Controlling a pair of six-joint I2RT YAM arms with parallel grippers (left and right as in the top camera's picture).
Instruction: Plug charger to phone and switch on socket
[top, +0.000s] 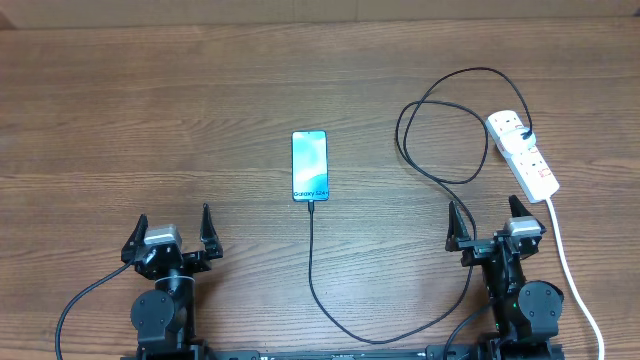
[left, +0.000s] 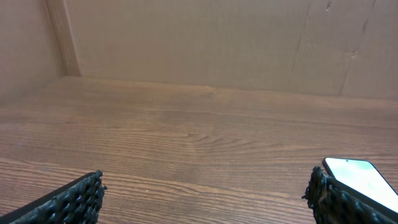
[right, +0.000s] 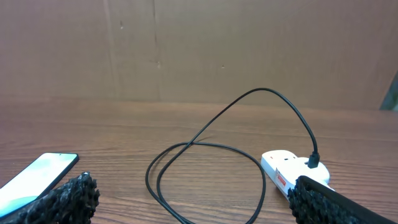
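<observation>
Lit phone (top: 310, 165) flat, black charger (top: 311, 245) looped, plugged into white socket (top: 534, 165)

Your left arm (top: 160, 300) and right arm (top: 525, 300) are black, with round joint housings and a pale grey block at each wrist (a black cable (top: 78, 303) trails off the left), ending in knobbly-textured black jaws.

Brown wood-grain table (top: 200, 100), plain tan cardboard wall (left: 217, 43) behind.

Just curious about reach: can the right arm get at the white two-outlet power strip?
Probably yes. The white two-outlet power strip lies just ahead of the open right tool, bare wooden table between them; the thin black cable loops beside it.
</observation>
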